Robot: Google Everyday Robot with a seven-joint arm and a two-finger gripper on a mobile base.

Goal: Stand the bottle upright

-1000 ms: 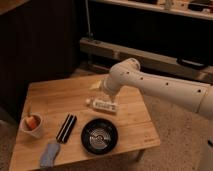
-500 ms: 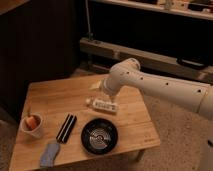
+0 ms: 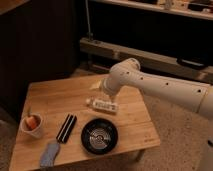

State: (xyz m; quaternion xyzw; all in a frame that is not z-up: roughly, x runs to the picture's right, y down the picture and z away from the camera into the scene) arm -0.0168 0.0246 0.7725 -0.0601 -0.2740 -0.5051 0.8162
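The small white bottle [image 3: 101, 105] lies on its side on the wooden table [image 3: 55, 97], just behind the black bowl [image 3: 99, 136], with its pale cap end toward the left. My white arm reaches in from the right, and the gripper [image 3: 102, 91] hangs right above the bottle's middle. The arm's wrist covers much of the gripper.
A white cup [image 3: 32, 126] with an orange thing inside stands at the table's left front. A flat black ribbed bar [image 3: 66, 128] lies between the cup and the bowl. A bluish object [image 3: 49, 153] lies at the front edge. A dark shelf unit stands behind the table.
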